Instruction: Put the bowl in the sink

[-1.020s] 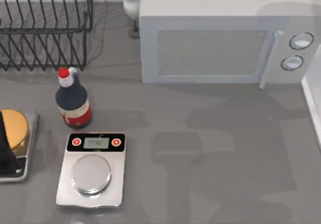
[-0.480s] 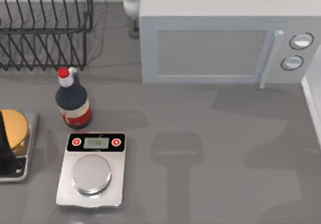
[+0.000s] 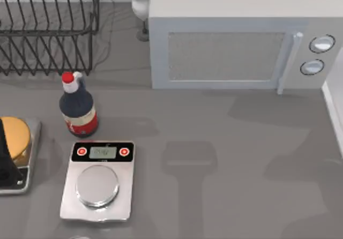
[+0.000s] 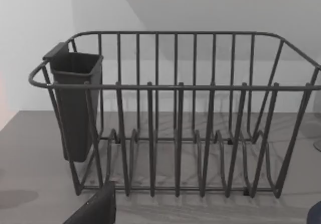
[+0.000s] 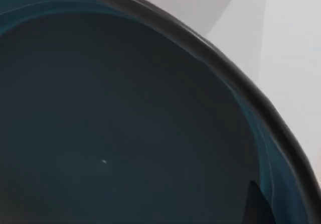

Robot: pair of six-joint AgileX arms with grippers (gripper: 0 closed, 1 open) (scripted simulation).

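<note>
Bowl (image 5: pixel 125 128) sits right against the right wrist camera: glossy deep-blue curved inside, dark smooth rim. Where it is over the table, can't tell; right claw's state, can't tell either. Grey matte table (image 3: pixel 225 158) carries a wire dish rack (image 3: pixel 48 24) far left, a boxy microwave (image 3: pixel 236 40) and a flat scale (image 3: pixel 98 180) with round silver plate.

Bowl (image 5: pixel 125 133) inside: glossy deep-blue glaze, smooth, dark rim. Desk (image 3: pixel 225 158): matt grey, smooth. Dish rack (image 4: pixel 175 113): dark wire, metal look, with matt dark plastic-looking cup. Scale (image 3: pixel 97 181): shiny silver metal plate, black glossy panel. Microwave (image 3: pixel 236 40): matt pale casing. Bottle (image 3: pixel 78 107): glossy dark body, red cap.
</note>
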